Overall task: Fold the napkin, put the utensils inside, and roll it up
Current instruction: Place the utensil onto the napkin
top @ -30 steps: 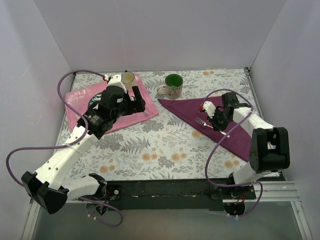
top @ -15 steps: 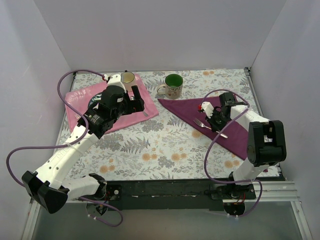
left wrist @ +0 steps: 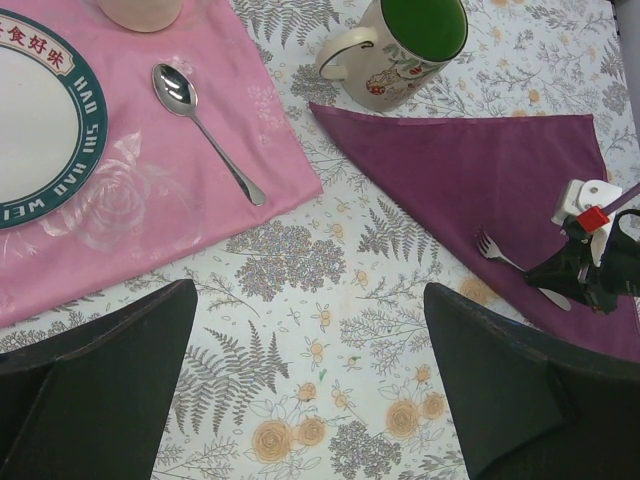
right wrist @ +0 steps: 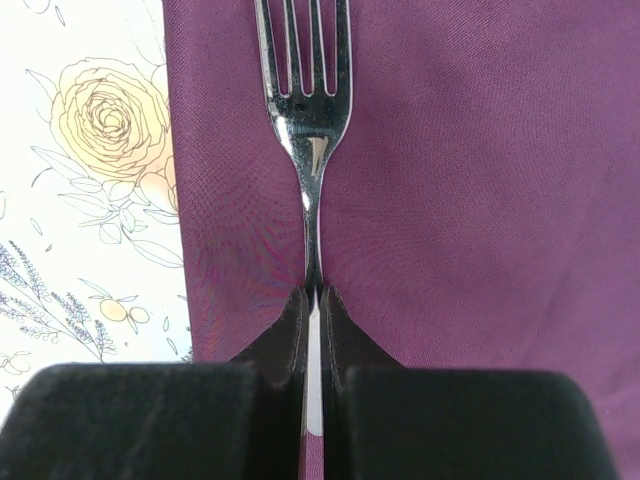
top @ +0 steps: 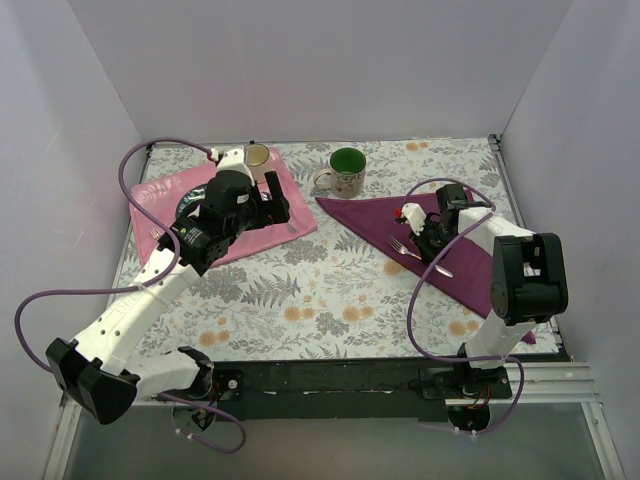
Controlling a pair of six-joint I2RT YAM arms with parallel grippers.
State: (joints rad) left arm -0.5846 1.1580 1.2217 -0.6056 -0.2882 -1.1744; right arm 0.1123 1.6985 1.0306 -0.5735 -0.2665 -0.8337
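Now R gripper (right wrist: pixel 313 300) clamped on fork (right wrist: pixel 312 130) handle, tines pointing 12 o'clock in wrist view, fork over napkin (top: pixel 372 216) near its 9 o'clock edge. Napkin lies as triangle at 3 o'clock of table (top: pixel 300 300). L gripper (left wrist: pixel 308 292) wide open, holding nothing, above floral table. Spoon (left wrist: pixel 200 125) on pink mat (left wrist: pixel 150 215) at 10 o'clock, beside plate (left wrist: pixel 30 120); green mug (left wrist: pixel 400 50) at 12 o'clock

Left arm (top: pixel 150 285) stretches forward, fingers (left wrist: pixel 100 380) spread wide; right arm (top: pixel 525 275) folds low, fingers (right wrist: pixel 345 345) pinching the fork (right wrist: pixel 310 130).
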